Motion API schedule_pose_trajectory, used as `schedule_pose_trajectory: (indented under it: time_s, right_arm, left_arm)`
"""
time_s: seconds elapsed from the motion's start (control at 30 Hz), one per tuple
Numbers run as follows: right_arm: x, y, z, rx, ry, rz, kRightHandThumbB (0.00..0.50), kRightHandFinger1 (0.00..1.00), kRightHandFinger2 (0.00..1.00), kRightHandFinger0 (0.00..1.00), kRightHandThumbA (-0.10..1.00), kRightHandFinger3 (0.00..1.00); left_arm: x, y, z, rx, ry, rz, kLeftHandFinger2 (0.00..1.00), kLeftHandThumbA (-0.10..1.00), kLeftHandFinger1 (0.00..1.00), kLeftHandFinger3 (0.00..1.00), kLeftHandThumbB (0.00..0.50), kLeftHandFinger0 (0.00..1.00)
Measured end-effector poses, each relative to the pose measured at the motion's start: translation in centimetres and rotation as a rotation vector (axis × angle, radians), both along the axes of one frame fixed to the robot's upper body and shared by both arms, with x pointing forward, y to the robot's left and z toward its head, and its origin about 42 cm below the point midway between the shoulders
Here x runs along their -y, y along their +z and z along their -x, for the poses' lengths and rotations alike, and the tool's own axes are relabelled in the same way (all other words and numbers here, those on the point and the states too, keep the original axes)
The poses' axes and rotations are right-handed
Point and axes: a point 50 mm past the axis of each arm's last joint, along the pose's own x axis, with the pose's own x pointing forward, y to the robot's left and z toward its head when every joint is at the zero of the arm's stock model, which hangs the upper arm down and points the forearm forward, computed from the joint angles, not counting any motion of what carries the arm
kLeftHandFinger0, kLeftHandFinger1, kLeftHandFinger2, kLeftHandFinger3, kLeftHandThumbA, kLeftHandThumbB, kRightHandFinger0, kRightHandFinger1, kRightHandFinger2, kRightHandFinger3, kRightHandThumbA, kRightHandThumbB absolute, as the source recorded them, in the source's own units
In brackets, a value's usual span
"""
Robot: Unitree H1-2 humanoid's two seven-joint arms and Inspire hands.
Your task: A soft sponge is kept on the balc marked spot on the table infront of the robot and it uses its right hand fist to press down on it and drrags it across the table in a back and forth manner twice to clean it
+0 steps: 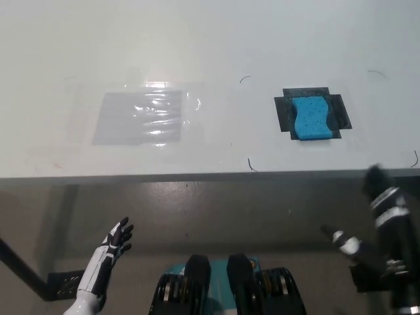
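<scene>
A blue sponge (310, 118) lies on the black marked spot (285, 111) at the right of the white table (216, 59). My black right hand (380, 210) is held in front of the table's front edge, higher than the table top, to the right of the sponge and well apart from it, fingers spread and holding nothing. My white left hand (115, 246) rests low at the lower left, below the table edge, its fingers apart and empty.
A patch of clear glossy tape or film (141, 117) covers the table's left middle. Thin pen arcs (250, 164) mark corners around the sponge area. The table's front edge (197, 176) runs across the picture; floor lies below.
</scene>
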Motion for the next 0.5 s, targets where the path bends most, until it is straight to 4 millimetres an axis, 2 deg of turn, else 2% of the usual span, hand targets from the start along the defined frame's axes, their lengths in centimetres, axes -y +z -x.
schedule_pose_trajectory:
  time_s: [0.03,0.1,0.13,0.17,0.2,0.23,0.27,0.3,0.33,0.37,0.4,0.43,0.47,0.5]
  right_arm:
    - [0.5,1.4,0.0,0.047,0.000,0.011,0.408,1.00,1.00,1.00,1.00,1.00]
    - [1.3,3.7,-0.1,0.119,0.001,0.031,0.377,1.00,1.00,1.00,1.00,1.00]
    - [1.7,5.2,-0.3,0.165,0.004,0.041,0.378,1.00,1.00,1.00,1.00,1.00]
    - [1.9,6.5,-0.5,0.202,0.006,0.046,0.359,1.00,1.00,1.00,1.00,1.00]
    - [2.0,7.9,-0.9,0.246,0.011,0.052,0.317,1.00,1.00,1.00,1.00,1.00]
    - [2.0,9.5,-1.1,0.293,0.016,0.052,0.269,0.85,0.79,0.91,1.00,0.84]
    - [1.9,11.9,-1.7,0.363,0.023,0.051,0.248,0.34,0.32,0.41,1.00,0.40]
    - [1.8,13.7,-2.1,0.418,0.031,0.045,0.232,0.03,0.03,0.05,1.00,0.05]
    - [1.6,15.3,-2.6,0.457,0.043,0.036,0.222,0.00,0.00,0.00,1.00,0.00]
    - [1.3,16.9,-3.1,0.498,0.057,0.029,0.218,0.00,0.00,0.00,1.00,0.00]
    - [1.1,18.2,-3.5,0.523,0.066,0.022,0.227,0.00,0.00,0.10,1.00,0.00]
    - [0.7,19.9,-4.1,0.554,0.080,0.011,0.228,0.00,0.00,0.09,1.00,0.00]
    - [0.4,21.2,-4.7,0.574,0.089,0.000,0.229,0.00,0.00,0.00,1.00,0.00]
    - [0.0,22.4,-5.2,0.590,0.096,-0.011,0.224,0.00,0.00,0.00,1.00,0.00]
  left_arm:
    - [0.0,-0.1,0.0,-0.005,0.000,0.000,1.00,1.00,1.00,1.00,0.466,1.00]
    - [0.0,-0.3,0.1,-0.011,0.001,0.000,1.00,1.00,1.00,1.00,0.468,1.00]
    - [-0.1,-0.4,0.1,-0.016,0.002,0.000,1.00,1.00,1.00,1.00,0.470,1.00]
    - [-0.1,-0.5,0.1,-0.018,0.002,0.000,1.00,1.00,1.00,1.00,0.474,1.00]
    - [-0.1,-0.5,0.2,-0.020,0.002,0.000,1.00,1.00,1.00,1.00,0.473,1.00]
    - [-0.1,-0.5,0.2,-0.020,0.002,0.000,1.00,1.00,1.00,1.00,0.476,1.00]
    - [-0.1,-0.5,0.2,-0.021,0.002,0.000,1.00,1.00,1.00,1.00,0.475,1.00]
    - [-0.1,-0.5,0.1,-0.020,0.002,0.000,1.00,1.00,1.00,1.00,0.470,1.00]
    - [0.0,-0.5,0.1,-0.020,0.002,0.000,1.00,1.00,1.00,1.00,0.469,1.00]
    - [0.0,-0.5,0.1,-0.020,0.002,-0.001,1.00,1.00,1.00,1.00,0.469,1.00]
    - [-0.1,-0.5,0.1,-0.021,0.002,-0.001,1.00,1.00,1.00,1.00,0.473,1.00]
    - [-0.1,-0.6,0.1,-0.021,0.002,-0.001,1.00,1.00,1.00,1.00,0.473,1.00]
    - [-0.1,-0.6,0.1,-0.021,0.002,-0.002,1.00,1.00,1.00,1.00,0.475,1.00]
    - [-0.1,-0.6,0.1,-0.021,0.002,-0.002,1.00,1.00,1.00,1.00,0.480,1.00]
